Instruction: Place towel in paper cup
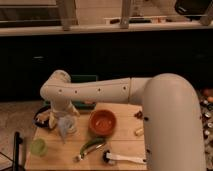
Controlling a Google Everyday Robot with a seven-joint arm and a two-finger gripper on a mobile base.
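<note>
At the left half of the wooden table [125, 145], the arm [100, 91] is reaching across from the right and bending downward at its elbow, so the gripper [65, 116] is hanging directly over a pale bluish-white mass. That mass is judged to be the towel [63, 133] at the paper cup [71, 124]. The two are overlapping, and it cannot be told whether the towel is inside the cup, draped on its rim or hanging clear of it. The gripper is open. The vertical approach is probably being used so that the gripper can come straight down to the cloth rather than dragging the light cup sideways.

Beside the cup on the right, an orange bowl [102, 121] is sitting upright and near enough to limit sideways travel. A green cup [39, 146] is standing at the front left corner. A green vegetable [92, 146] and a white-handled brush [125, 159] are lying along the front edge. A dark plate [41, 119] is resting at the left edge behind the gripper.

No brand, label or writing is proving legible on any item.
</note>
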